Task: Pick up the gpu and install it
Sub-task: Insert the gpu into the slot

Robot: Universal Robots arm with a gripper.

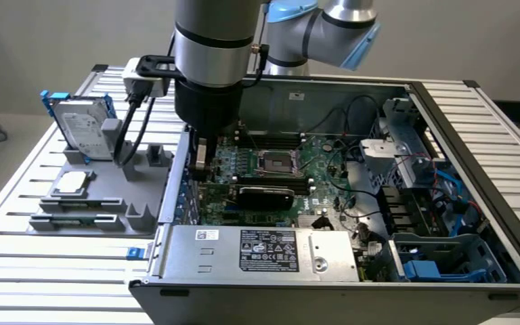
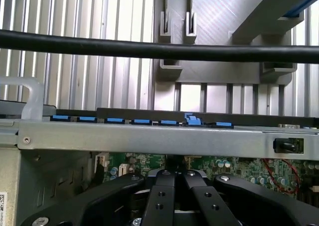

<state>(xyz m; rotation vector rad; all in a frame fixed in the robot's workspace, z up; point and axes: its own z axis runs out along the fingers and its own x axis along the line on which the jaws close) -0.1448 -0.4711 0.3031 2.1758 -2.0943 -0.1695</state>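
motherboard (image 1: 319, 159): beneath gripper (image 2: 175, 175) | power supply (image 1: 260, 252): near it, in open case (image 1: 332, 95) | hard drive (image 1: 87, 132): well apart, on grey holder (image 1: 93, 195)

1. Arm (image 1: 208, 61) covers the motherboard (image 1: 319, 152) edge at the exterior view's left.
2. Gripper (image 2: 175, 173) cut off at the wrist view's edge.
3. Power supply label (image 1: 269, 245) print too small to read.

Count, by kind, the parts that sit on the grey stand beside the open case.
hard drive: 1
processor: 1
memory sticks: 2
Total: 4
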